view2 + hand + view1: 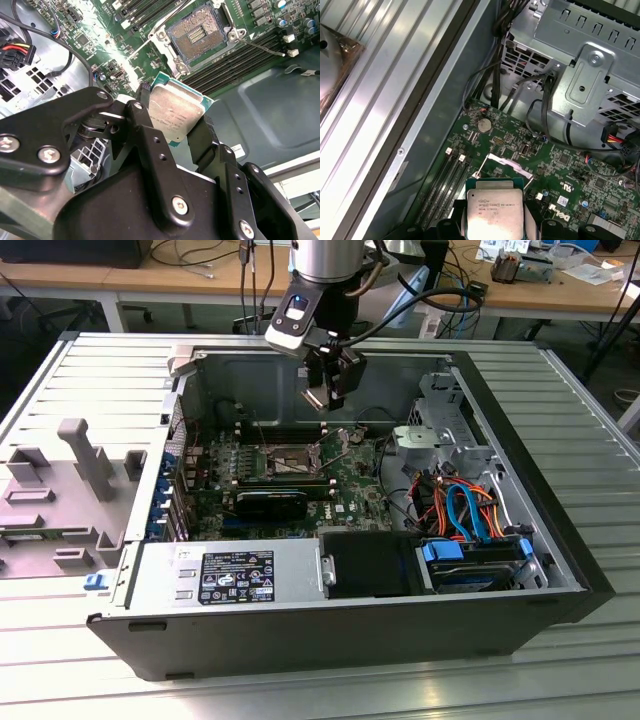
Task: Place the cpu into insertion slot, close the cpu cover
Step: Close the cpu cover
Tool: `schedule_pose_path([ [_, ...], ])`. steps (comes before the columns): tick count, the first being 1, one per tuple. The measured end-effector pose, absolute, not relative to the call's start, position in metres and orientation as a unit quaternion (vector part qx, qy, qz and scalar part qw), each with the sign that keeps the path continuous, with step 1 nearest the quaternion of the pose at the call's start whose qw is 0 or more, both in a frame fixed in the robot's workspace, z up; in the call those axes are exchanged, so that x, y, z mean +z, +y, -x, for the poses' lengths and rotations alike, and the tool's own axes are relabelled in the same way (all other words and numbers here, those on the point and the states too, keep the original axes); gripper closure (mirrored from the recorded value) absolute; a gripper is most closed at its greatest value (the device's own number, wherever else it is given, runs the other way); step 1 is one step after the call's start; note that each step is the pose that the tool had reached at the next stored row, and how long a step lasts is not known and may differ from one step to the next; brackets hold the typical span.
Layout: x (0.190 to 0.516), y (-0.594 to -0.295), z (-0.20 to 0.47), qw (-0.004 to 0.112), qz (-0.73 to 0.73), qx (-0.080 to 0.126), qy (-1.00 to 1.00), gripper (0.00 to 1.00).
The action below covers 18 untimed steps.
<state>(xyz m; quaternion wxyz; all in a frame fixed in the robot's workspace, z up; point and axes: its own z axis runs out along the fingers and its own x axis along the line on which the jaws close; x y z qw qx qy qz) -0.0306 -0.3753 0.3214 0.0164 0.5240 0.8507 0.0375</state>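
My gripper (326, 392) hangs above the open computer case and is shut on the cpu (317, 397), a flat silver square on a green board. Both wrist views show the cpu (175, 111) (494, 210) clamped by its edges between the black fingers (145, 107). The insertion slot (290, 460) lies on the motherboard below, toward the exterior view's left of the gripper. Its dark contact field (196, 36) is bare and uncovered. The cpu cover (506, 161) stands swung up beside the socket, and a thin lever wire (265, 47) sticks out over the memory slots.
A grey drive cage (445, 430) and bundled cables (460, 505) sit at the exterior view's right of the socket. Long black memory slots (240, 57) flank it. A power supply (230, 575) fills the near side. The case walls (330, 640) ring the board.
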Motion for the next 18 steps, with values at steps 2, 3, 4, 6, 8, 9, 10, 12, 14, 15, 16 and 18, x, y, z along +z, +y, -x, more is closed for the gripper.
schedule_pose_path([
  [2,0.3214,-0.3753,0.0306,0.016,-0.525,0.037,0.850,0.45],
  [3,0.3214,-0.3753,0.0306,0.016,-0.526,0.037,0.850,0.45],
  [4,0.3214,-0.3753,0.0306,0.017,-0.526,0.037,0.849,0.45],
  [6,0.3214,-0.3753,0.0306,0.017,-0.528,0.037,0.849,0.45],
  [8,0.3214,-0.3752,0.0306,0.017,-0.529,0.037,0.848,0.45],
  [9,0.3214,-0.3753,0.0306,0.017,-0.529,0.037,0.847,0.45],
  [10,0.3214,-0.3753,0.0306,0.017,-0.530,0.037,0.847,0.45],
  [12,0.3214,-0.3753,0.0306,0.017,-0.531,0.037,0.846,0.45],
  [14,0.3214,-0.3753,0.0306,0.017,-0.532,0.037,0.846,0.45],
  [15,0.3214,-0.3753,0.0306,0.017,-0.533,0.037,0.845,0.45],
  [16,0.3214,-0.3753,0.0306,0.017,-0.533,0.037,0.845,0.45],
  [18,0.3214,-0.3753,0.0306,0.017,-0.535,0.037,0.844,0.45],
])
